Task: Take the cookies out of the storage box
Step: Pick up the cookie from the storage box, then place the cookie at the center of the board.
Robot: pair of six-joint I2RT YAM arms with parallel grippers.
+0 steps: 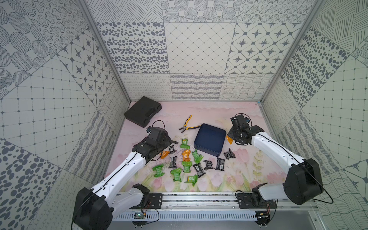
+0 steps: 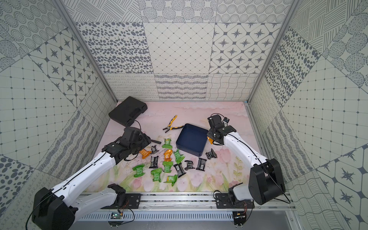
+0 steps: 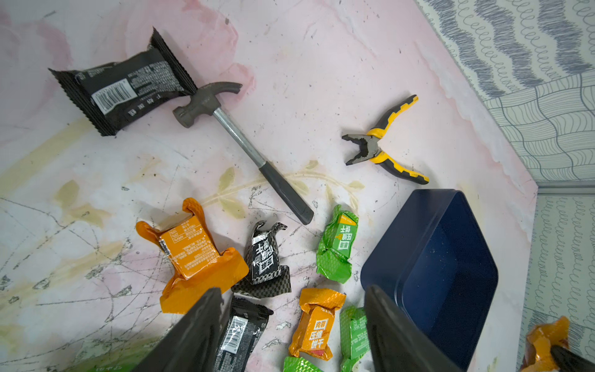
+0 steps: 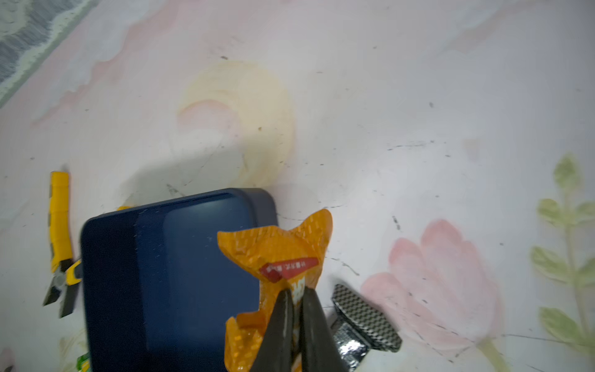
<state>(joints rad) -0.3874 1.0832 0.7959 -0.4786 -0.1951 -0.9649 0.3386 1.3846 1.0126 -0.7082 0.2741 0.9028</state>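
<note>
**Right gripper holds an orange packet beside the storage box**

The storage box [image 1: 209, 137] sits on the desk [image 1: 229, 179] right of centre. In both top views its inside shows plain navy blue.

The right gripper [image 4: 297, 291] is pinched tight on an orange packet [image 4: 277, 251]. That packet hangs just beside the box's right wall; I cannot tell whether it touches the wall.

The other cookies [image 1: 186, 166], green, orange and black, lie scattered on the desk left of the box and nearer than it. One black one [image 1: 229, 154] lies near the box's near right corner.

The left gripper [image 3: 292, 290] hangs over the left edge of that scatter, its jaws wide apart with nothing between them.

Yellow-and-black pliers [image 1: 188, 124] lie just beyond the box's far left corner. A hammer [image 3: 238, 141] lies left of them, and a black case [image 1: 142, 113] sits in the far left corner.
</note>
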